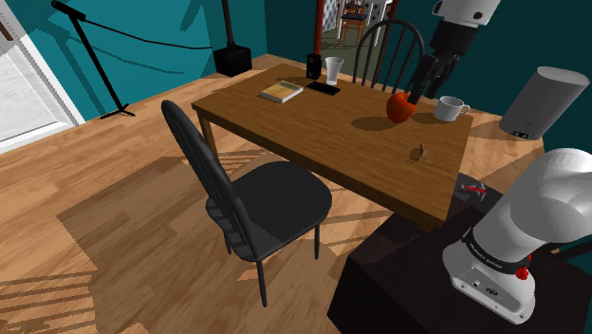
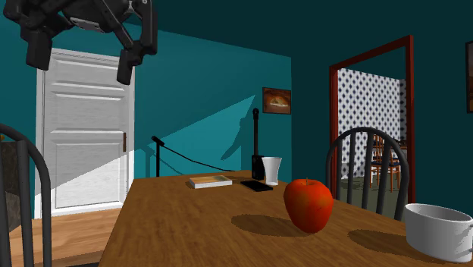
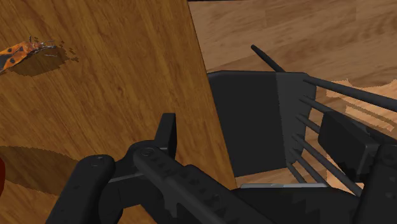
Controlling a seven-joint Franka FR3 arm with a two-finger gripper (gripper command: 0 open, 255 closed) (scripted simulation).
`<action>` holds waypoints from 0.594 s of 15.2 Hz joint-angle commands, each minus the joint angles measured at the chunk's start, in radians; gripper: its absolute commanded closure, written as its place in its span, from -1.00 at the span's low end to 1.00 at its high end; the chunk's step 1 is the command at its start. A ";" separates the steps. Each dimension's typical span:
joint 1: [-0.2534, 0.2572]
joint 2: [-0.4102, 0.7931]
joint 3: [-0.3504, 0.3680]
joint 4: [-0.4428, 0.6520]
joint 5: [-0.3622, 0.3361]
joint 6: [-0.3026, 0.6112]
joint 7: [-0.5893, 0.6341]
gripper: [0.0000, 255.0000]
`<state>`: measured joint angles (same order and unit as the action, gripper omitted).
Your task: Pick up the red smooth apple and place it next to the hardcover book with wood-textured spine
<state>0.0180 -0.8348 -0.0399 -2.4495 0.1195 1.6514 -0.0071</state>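
The red apple point(image 1: 400, 108) point(image 2: 308, 205) stands on the brown wooden table point(image 1: 323, 133), beside a white mug point(image 1: 451, 109) point(image 2: 437, 227). The book point(image 1: 281, 91) point(image 2: 211, 181) lies flat at the table's other end, well away from the apple. My black gripper point(image 1: 425, 85) point(image 2: 81, 67) hangs in the air above the table by the apple, touching nothing. It is open, with nothing between its fingers point(image 3: 167, 133). The wrist view looks past the table's edge point(image 3: 203, 108) down onto a black chair point(image 3: 254, 121).
Near the book stand a white cup point(image 1: 334, 68) point(image 2: 271, 170), a flat black phone point(image 1: 323, 89) and a small black box point(image 1: 314, 65). A small orange insect-like thing point(image 3: 19, 54) point(image 1: 418, 152) lies on the table. Black chairs point(image 1: 266, 204) flank the table; my stand point(image 1: 398, 285) is in the shoulder view's lower right.
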 commanded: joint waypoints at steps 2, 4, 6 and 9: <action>-0.010 0.009 -0.012 -0.012 -0.014 0.029 -0.013 -1.00; -0.030 0.029 -0.036 -0.032 -0.040 0.089 -0.038 -1.00; -0.049 0.055 -0.060 -0.049 -0.065 0.151 -0.062 -1.00; -0.076 0.102 -0.099 -0.065 -0.099 0.245 -0.097 -1.00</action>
<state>-0.0495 -0.7447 -0.1288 -2.5030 0.0310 1.8592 -0.0949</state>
